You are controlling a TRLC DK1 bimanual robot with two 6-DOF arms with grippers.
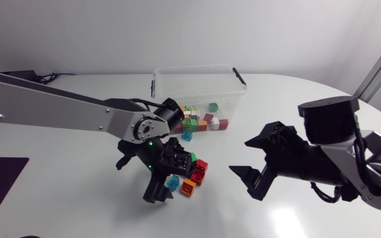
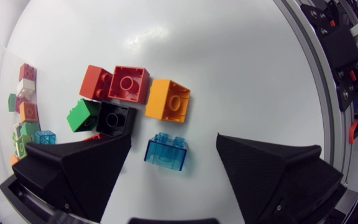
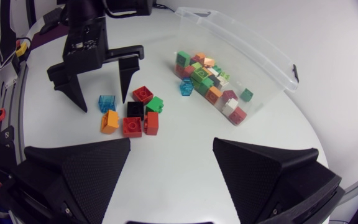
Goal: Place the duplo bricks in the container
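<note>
My left gripper hangs open over a small cluster of duplo bricks on the white table. A clear blue brick lies between its fingers, touching neither. Just ahead lie an orange brick, a red brick, an orange-red one, a green one and a black one. The clear plastic container stands behind the cluster and holds several bricks. My right gripper stands open and empty to the right of the cluster, clear of it.
In the right wrist view the left gripper straddles the blue brick, with the container off to one side. One clear blue brick lies outside the container, by its front wall.
</note>
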